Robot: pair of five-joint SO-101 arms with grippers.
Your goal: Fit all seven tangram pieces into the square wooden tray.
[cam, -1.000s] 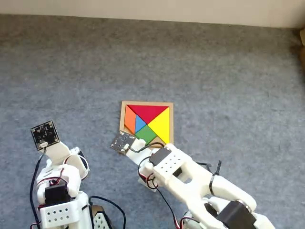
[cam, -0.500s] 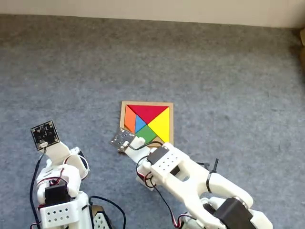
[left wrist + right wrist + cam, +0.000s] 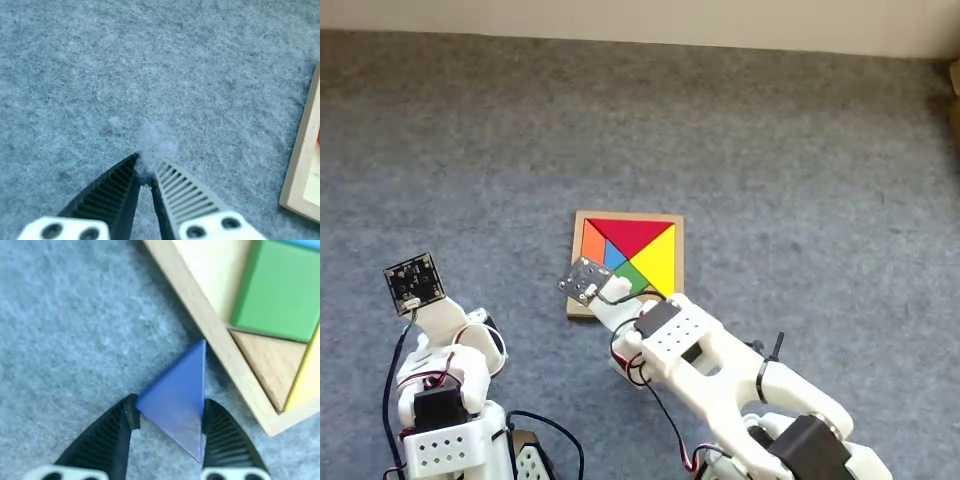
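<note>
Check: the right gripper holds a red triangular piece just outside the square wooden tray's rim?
No. The triangular piece in the right gripper is blue, not red; the right wrist view shows it, held outside the rim of the square wooden tray.

The carpet (image 3: pixel 770 150) is grey-blue, mottled with paler fuzzy flecks, and a cream strip (image 3: pixel 620 15) runs along the top edge of the high view. The tray (image 3: pixel 626 216), in the middle of that view, is pale natural wood. Its pieces are flat, plain colours: a red triangle (image 3: pixel 632 236), a yellow triangle (image 3: pixel 660 265), an orange piece (image 3: pixel 592 248), a light blue piece (image 3: pixel 614 257), a green square (image 3: pixel 277 290) and a tan triangle (image 3: pixel 272 362) with fine wood grain. The dark blue triangle (image 3: pixel 180 395) has a slightly lighter, worn corner. The right gripper (image 3: pixel 170 407) has black ribbed fingers. The left gripper (image 3: pixel 147 167) has one black finger (image 3: pixel 112 192) and one whitish finger (image 3: pixel 182 192), both ribbed.
</note>
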